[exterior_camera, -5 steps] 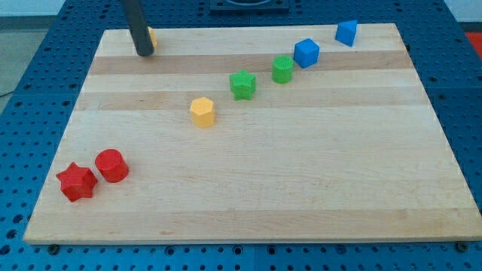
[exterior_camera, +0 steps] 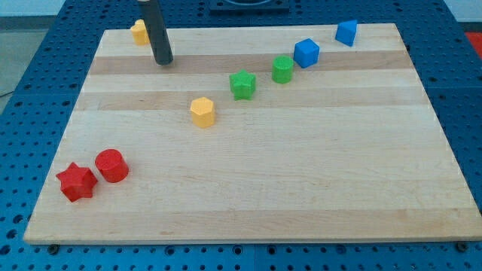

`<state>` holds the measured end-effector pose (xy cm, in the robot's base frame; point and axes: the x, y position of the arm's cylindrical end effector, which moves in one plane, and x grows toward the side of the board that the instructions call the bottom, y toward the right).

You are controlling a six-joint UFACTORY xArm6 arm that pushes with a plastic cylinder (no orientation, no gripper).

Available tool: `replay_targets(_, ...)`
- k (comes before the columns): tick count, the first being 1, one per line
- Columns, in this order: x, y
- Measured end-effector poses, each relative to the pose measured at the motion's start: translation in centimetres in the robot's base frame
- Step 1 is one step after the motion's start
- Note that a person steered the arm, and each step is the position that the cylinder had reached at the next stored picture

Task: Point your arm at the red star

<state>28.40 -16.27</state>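
The red star (exterior_camera: pixel 76 181) lies near the view's bottom left corner of the wooden board (exterior_camera: pixel 301 188). A red cylinder (exterior_camera: pixel 111 165) sits just to its right, close beside it. My tip (exterior_camera: pixel 163 61) is near the view's top left, far above the red star, just right of and below a small yellow block (exterior_camera: pixel 139 31).
A yellow hexagonal block (exterior_camera: pixel 202 111) sits left of centre. A diagonal row runs up to the right: green star (exterior_camera: pixel 242 84), green cylinder (exterior_camera: pixel 282 69), blue block (exterior_camera: pixel 306 53), blue block (exterior_camera: pixel 346 32).
My tip has moved to the right and slightly down, uncovering the small yellow block at the top left. No block has moved.
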Motion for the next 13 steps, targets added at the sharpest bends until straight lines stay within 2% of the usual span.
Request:
replay_targets(1,1.4,-1.4)
replay_targets(2,4.6,-1.9)
replay_targets(3,4.7,0.8)
replay_targets(4,8.5,-1.6)
replay_targets(6,8.7,-14.0)
replay_targets(11,9.0,-14.2)
replay_targets(12,12.0,-14.2)
replay_targets(13,18.0,-14.2)
